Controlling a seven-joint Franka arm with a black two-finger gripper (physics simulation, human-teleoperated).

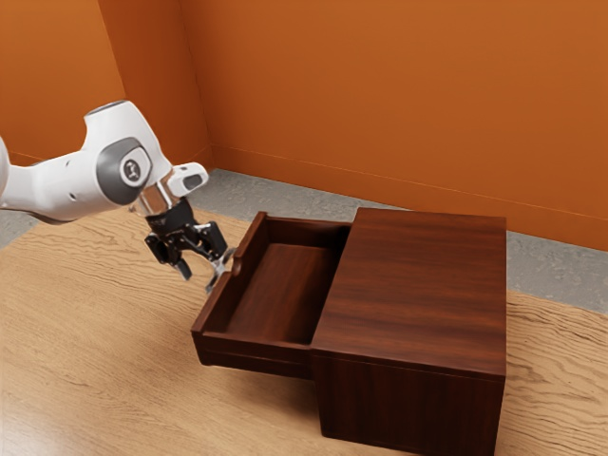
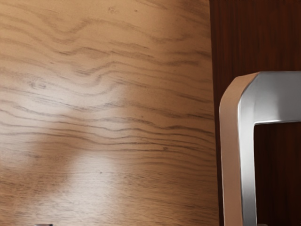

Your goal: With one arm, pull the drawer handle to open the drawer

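Note:
A dark wooden cabinet [image 1: 418, 285] stands on the table, and its drawer [image 1: 275, 294] is pulled well out toward the exterior view's left, showing a bare inside. A silver handle [image 1: 222, 274] sits on the drawer front. My black gripper [image 1: 199, 264] hangs just outside that front at the handle, open, fingers spread, with the handle against the finger nearer the drawer. In the wrist view the bent silver handle [image 2: 247, 141] runs close under the hand, in front of the dark drawer front [image 2: 263, 37].
The light wooden table top [image 1: 104, 361] stretches to the exterior view's left and front of the cabinet. Orange walls [image 1: 380, 85] and a grey floor strip [image 1: 560, 271] lie behind. The wood grain of the table [image 2: 103, 117] spreads beside the handle.

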